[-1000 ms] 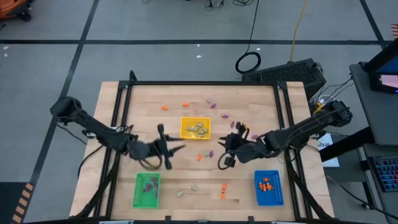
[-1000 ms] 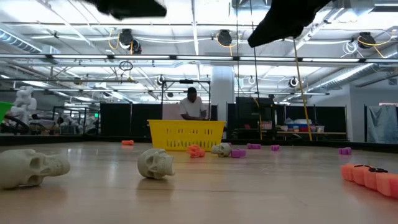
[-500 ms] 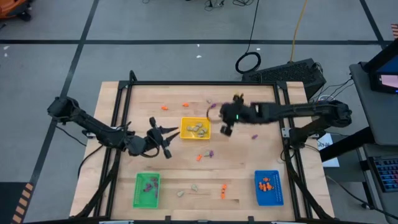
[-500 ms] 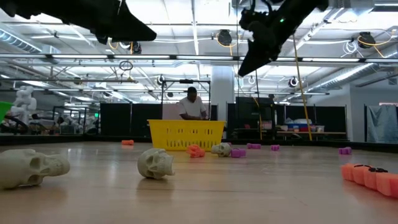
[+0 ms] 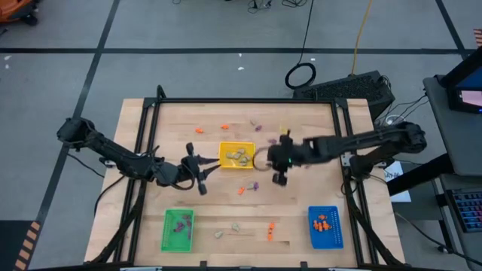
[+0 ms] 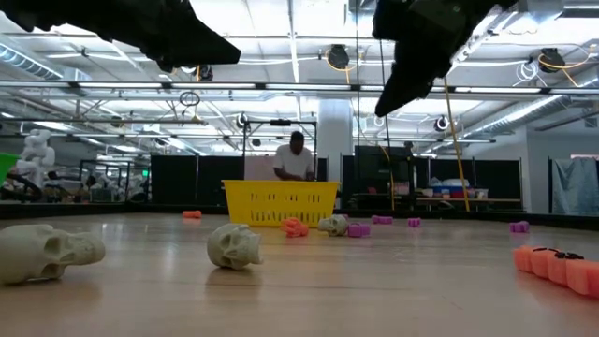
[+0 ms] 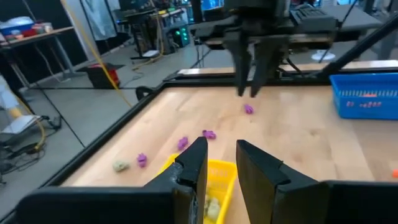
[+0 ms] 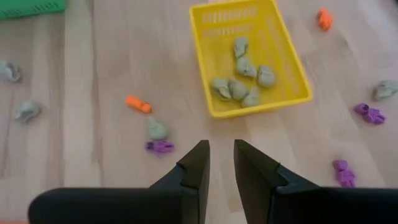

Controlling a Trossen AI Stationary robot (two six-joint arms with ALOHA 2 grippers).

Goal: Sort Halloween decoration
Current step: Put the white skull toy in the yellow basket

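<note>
Many tiny orange, purple, beige trinkets point(image 8: 160, 147)

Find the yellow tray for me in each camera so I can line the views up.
High view: yellow tray at the table's middle, between the two arms.
Low view: it stands at mid-distance, centre, skulls in front of it.
Left wrist view: partly hidden, just past the left arm's fingers.
Right wrist view: whole tray, beige trinkets inside.
Shared landmark: the blue tray, also in the left wrist view.

Three trays: yellow tray point(image 5: 236, 155), green tray point(image 5: 178, 229), blue tray point(image 5: 325, 227). Two arms.
</note>
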